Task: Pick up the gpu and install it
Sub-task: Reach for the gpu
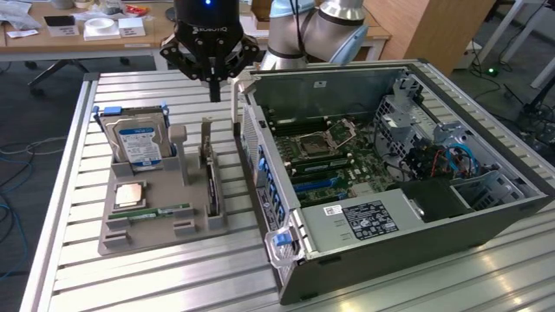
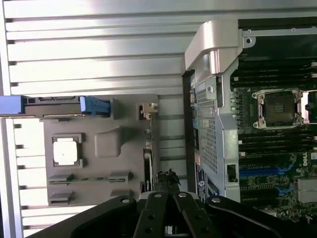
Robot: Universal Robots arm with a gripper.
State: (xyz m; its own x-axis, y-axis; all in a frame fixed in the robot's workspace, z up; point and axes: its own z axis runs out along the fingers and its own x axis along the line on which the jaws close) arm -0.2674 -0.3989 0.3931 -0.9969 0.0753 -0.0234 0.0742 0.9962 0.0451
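Above the slatted metal table (image 1: 156, 279) (image 2: 99, 49), I hung my gripper (image 1: 214, 91) (image 2: 168, 178) pointing straight down, its two dark fingers pressed together with nothing between them. It sat high over the narrow strip between the grey parts holder (image 1: 121, 237) (image 2: 111, 144) and the open computer case (image 1: 485, 208) (image 2: 210, 54), touching neither.

The gpu (image 1: 210, 172) (image 2: 146, 166) was in the holder, standing on its long edge in the slot along the side nearest the case. Its silvery bracket rose at the end closest to me. In my wrist view I saw the card edge-on as a thin dark line, just beside my fingertips and slightly off to one side. I was above it and had no grip on it.

Other parts shared the holder. A hard drive (image 1: 137, 142) (image 2: 64, 105) with a blue and white label stood upright at the far end, with blue rails on its sides. A square processor (image 1: 130, 194) (image 2: 67, 151) lay flat in its recess, and a narrow green memory stick (image 1: 160, 211) (image 2: 91, 178) stood on its long edge in the slot next to it.

The case lay on its side at the exterior view's right, with its panel off. Inside it I could see the motherboard (image 1: 334, 162) (image 2: 267, 158), with an open processor socket (image 1: 316, 140) (image 2: 277, 106) and blue expansion slots (image 1: 316, 185) (image 2: 260, 172). A boxy power supply (image 1: 364, 218) carried a dark label, and a blue latch (image 1: 282, 239) sat on the case's near corner.
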